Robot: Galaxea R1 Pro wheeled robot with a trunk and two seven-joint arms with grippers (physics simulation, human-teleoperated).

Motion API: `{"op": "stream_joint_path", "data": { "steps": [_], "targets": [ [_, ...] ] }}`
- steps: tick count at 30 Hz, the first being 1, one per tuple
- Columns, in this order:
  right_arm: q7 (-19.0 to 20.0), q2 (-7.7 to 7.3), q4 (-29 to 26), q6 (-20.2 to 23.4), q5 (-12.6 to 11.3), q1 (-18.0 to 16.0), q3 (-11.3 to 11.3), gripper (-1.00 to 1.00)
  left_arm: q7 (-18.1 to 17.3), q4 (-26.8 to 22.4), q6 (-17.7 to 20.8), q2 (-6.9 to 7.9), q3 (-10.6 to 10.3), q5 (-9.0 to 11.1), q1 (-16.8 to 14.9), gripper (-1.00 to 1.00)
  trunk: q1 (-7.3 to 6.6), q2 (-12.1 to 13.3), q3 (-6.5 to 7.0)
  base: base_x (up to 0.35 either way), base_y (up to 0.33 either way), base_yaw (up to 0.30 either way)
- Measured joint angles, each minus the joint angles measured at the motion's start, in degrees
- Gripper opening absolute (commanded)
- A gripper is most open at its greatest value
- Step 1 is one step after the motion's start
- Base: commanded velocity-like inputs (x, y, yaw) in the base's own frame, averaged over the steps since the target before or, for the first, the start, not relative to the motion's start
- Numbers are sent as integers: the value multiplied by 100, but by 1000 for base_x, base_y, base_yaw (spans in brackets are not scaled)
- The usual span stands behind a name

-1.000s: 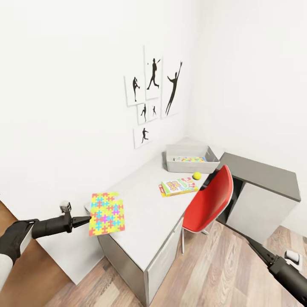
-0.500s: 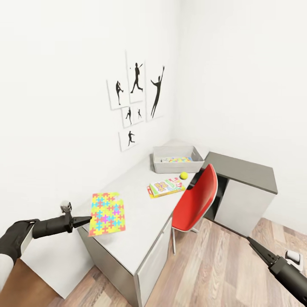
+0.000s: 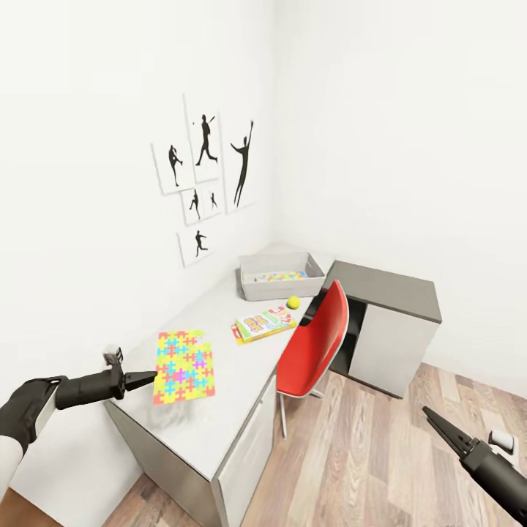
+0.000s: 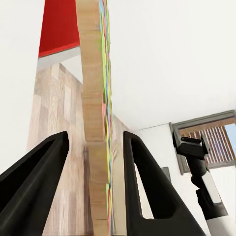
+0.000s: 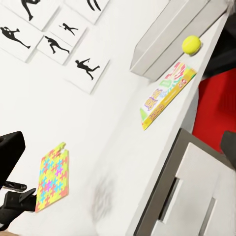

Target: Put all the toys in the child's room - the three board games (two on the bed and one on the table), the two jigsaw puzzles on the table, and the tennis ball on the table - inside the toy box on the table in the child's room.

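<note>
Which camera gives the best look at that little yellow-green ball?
The right wrist view: the tennis ball is large and sharp beside the toy box. The head view shows it smaller.

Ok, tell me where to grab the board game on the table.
Probably the board game's long edge that faces the table front, approached from the chair side. It lies flat and thin, so the jaws need an exposed edge; the tennis ball sits close behind.
</note>
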Motion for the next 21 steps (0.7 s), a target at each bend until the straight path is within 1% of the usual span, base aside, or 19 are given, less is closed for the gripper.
{"op": "stream_joint_path", "data": {
  "steps": [21],
  "targets": [
    [-12,4,6,-1,25,-7,4,100,0,21,-22,35,24,29,15,-100,0,0,146,0,0,-217]
  ]
}}
